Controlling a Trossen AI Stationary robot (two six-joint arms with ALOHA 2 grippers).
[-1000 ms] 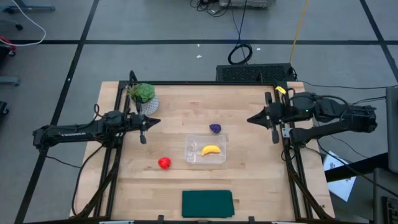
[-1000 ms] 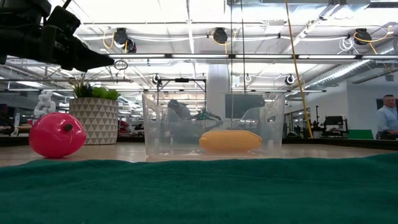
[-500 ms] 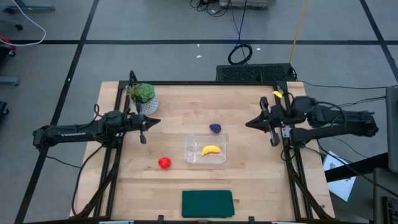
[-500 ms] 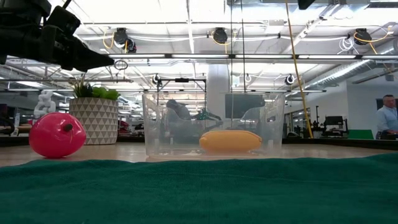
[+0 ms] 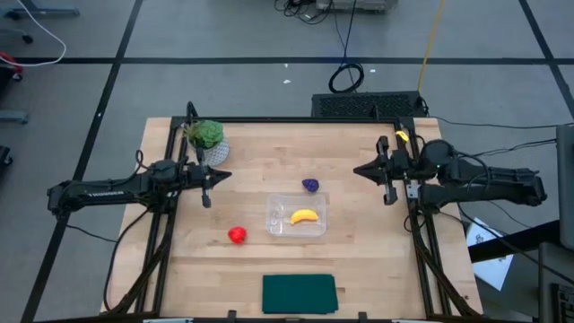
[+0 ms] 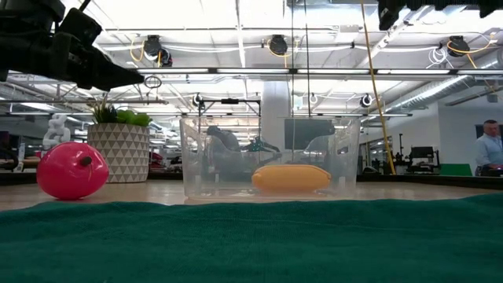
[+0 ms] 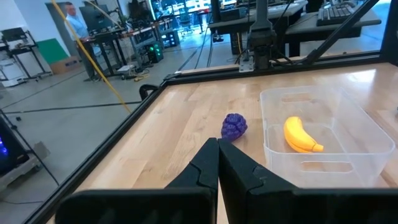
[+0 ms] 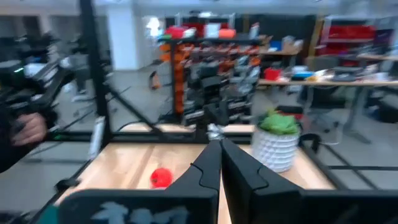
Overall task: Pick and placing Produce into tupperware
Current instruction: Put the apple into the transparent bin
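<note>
The clear tupperware [image 5: 297, 216] stands mid-table with the yellow banana [image 5: 305, 216] lying on its floor. The purple lumpy piece [image 5: 310, 185] rests on the wood just beyond the tupperware's far wall. The red fruit [image 5: 237, 235] sits on the table to its left. My left gripper [image 5: 226, 174] is shut and empty, held level above the table's left part, pointing toward the purple piece [image 7: 234, 126]. My right gripper [image 5: 358, 170] is shut and empty, raised over the table's right part, pointing left.
A green plant in a white patterned pot [image 5: 207, 136] stands at the far left corner. A dark green flat rectangle [image 5: 299, 293] lies at the near edge. Black frame rails run along the table's sides. Bare wood lies between the tupperware and the right rail.
My right arm has come down, so that it now shows at the top of the low view. Its gripper stays shut over the table's right part. The produce and the tupperware have not moved.
</note>
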